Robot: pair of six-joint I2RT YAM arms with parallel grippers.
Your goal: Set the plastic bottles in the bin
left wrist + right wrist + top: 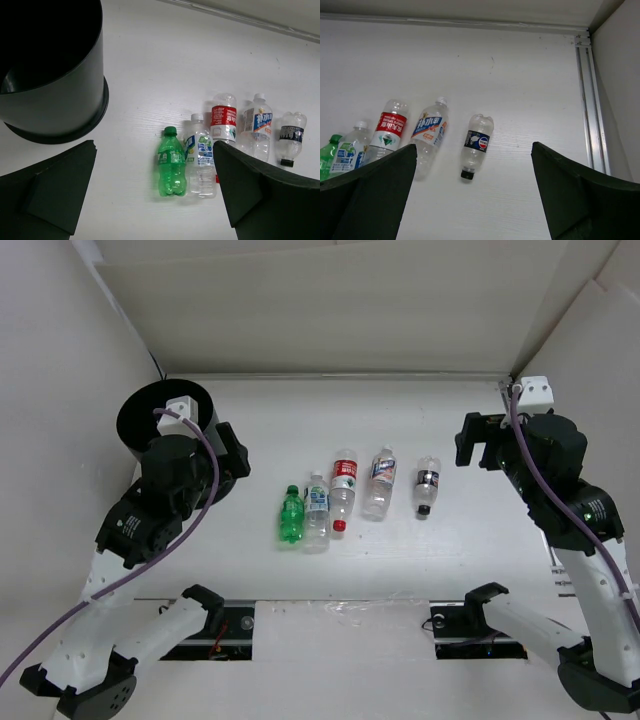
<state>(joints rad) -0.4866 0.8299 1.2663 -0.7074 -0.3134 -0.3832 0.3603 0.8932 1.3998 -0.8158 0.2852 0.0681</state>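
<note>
Left gripper [154,146], right gripper [473,146] both spread wide; bin [55,100] in left wrist view, not right

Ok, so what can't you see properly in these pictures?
Inside the bin: too dark in the left wrist view; partly covered by the left arm in the top view.
Red-label bottle's cap: mostly behind a finger, left wrist view.
Green bottle: cut off by the edge and a finger, right wrist view.
Label words: too small, top view.

glossy black plastic bin [60,100]; clear, shiny plastic bottles [378,483]; matt white table [400,560]; metal rail [592,115].
</note>
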